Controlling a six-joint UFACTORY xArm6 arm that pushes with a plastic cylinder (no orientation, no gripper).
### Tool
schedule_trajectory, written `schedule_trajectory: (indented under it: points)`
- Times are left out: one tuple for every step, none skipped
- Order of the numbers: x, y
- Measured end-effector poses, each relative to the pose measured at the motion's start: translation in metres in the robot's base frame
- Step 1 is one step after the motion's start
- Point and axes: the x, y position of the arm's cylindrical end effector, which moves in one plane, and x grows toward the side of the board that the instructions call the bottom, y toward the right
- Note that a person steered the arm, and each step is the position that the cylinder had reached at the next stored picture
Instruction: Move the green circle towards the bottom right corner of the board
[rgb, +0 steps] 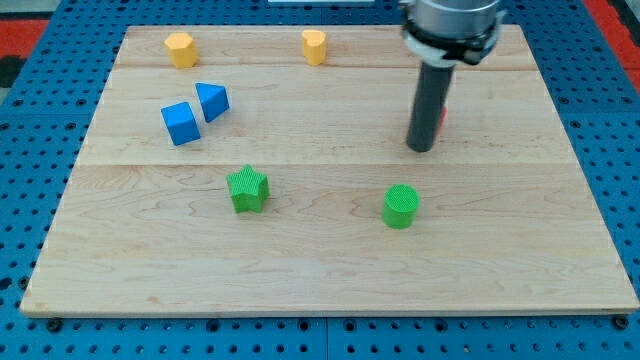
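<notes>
The green circle stands on the wooden board, right of the middle. My tip is above it in the view and slightly to its right, about a block's width apart from it, not touching. A red block is mostly hidden behind the rod; its shape cannot be made out.
A green star sits left of the circle. A blue cube and a blue triangular block are at the upper left. Two yellow-orange blocks stand near the top edge.
</notes>
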Motion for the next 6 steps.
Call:
schedule_trajectory:
  points:
    - [0.008,-0.031]
    - [-0.025,-0.066]
    - [-0.063,-0.051]
    - [-0.044,0.025]
    - [-0.041,0.034]
    - [-0.041,0.037]
